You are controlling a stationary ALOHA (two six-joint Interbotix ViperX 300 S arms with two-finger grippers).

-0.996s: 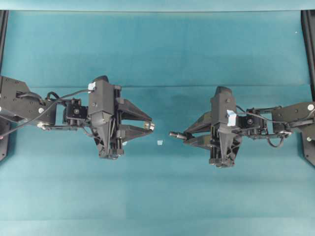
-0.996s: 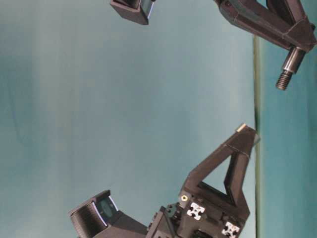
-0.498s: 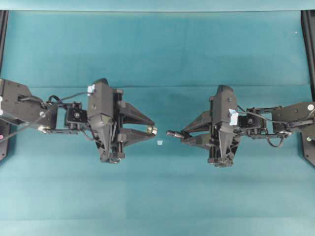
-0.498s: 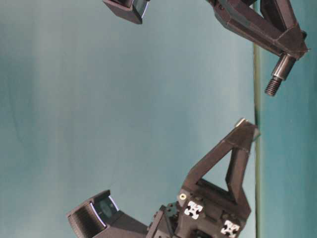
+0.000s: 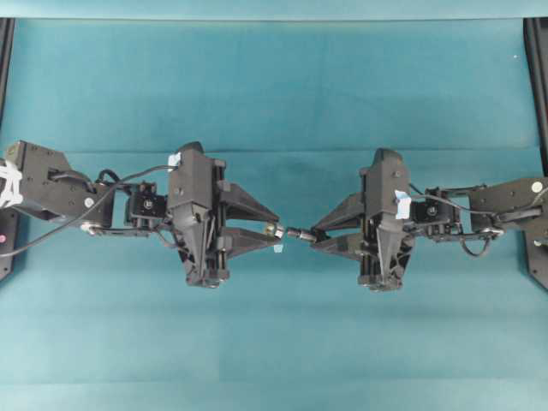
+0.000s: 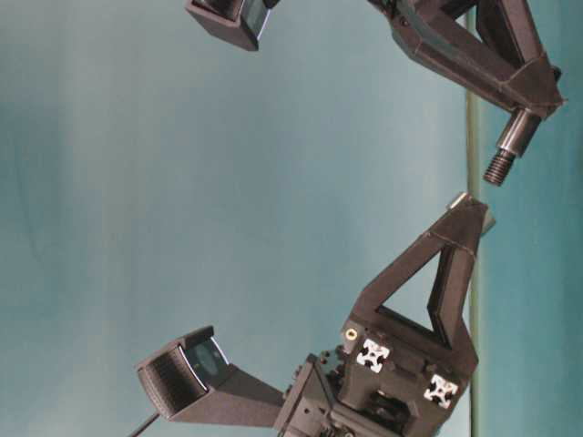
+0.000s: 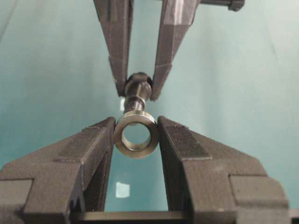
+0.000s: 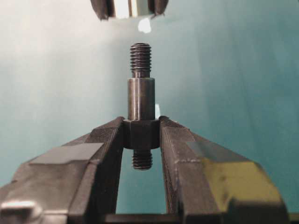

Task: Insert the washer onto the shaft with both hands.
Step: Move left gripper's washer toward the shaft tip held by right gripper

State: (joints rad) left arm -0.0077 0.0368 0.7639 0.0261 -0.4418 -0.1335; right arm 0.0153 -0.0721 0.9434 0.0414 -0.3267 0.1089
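Left pincer (image 7: 136, 140) clamps small silvery metal washer (image 7: 136, 134); right pincer (image 8: 141, 135) clamps dark stepped metal shaft (image 8: 140, 98). Both above teal table (image 5: 274, 94) centre, threaded tip just short of washer.

The two arms (image 5: 197, 224) are black with little pale tape bits, the washer (image 7: 136, 134) is shiny silver-grey, the shaft (image 8: 141, 99) dark grey, and the table cloth (image 5: 274, 86) plain teal.

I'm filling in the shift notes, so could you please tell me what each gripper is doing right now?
Left gripper: closed on the washer.
Right gripper: closed on the shaft, threaded tip pointing at the washer.
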